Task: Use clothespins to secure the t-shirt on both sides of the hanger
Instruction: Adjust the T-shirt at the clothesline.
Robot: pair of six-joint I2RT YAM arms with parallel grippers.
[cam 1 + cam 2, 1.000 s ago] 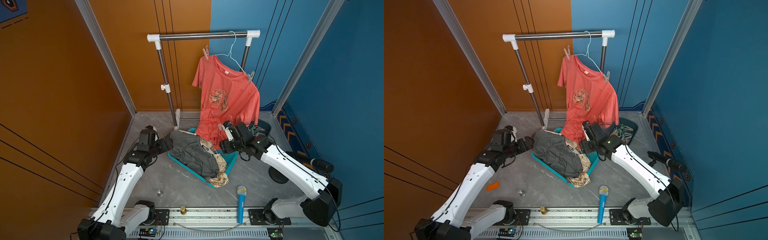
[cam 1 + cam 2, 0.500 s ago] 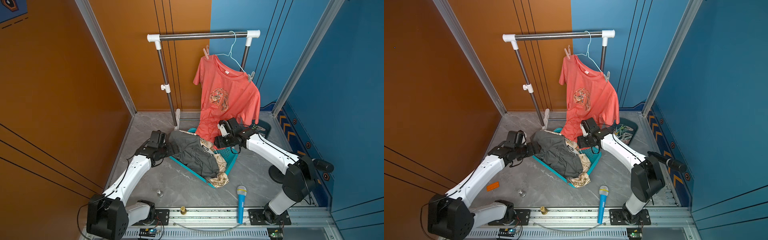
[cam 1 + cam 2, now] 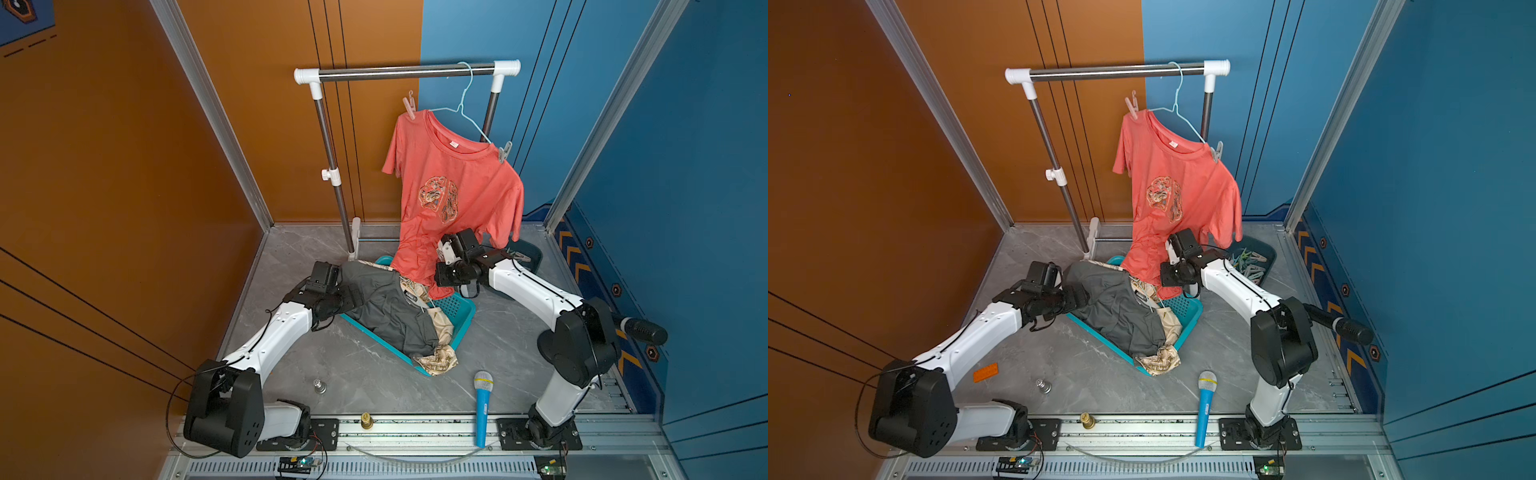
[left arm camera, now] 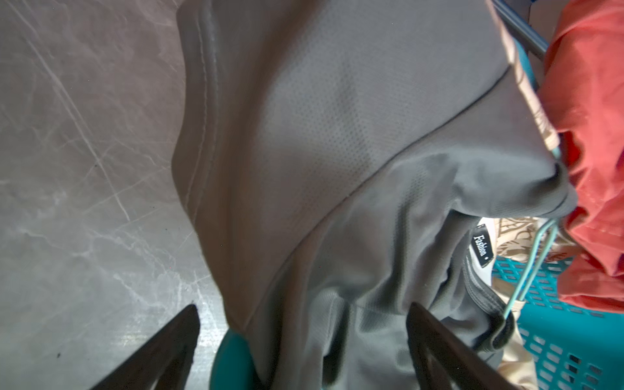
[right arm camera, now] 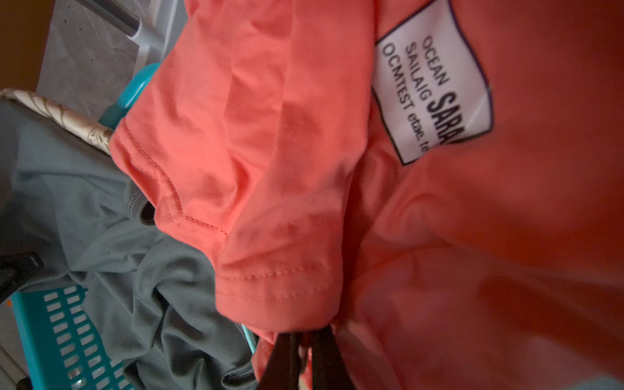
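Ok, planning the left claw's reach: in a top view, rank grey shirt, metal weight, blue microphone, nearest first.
1. grey shirt, right at the left claw.
2. metal weight, near the front rail.
3. blue microphone, past the teal basket, by that rail.

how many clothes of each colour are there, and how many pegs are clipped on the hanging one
coral t-shirt on the hanger: 1
grey shirt in the basket: 1
beige patterned cloth in the basket: 1
pink peg on the coral t-shirt: 1
grey peg on it: 1
total: 5
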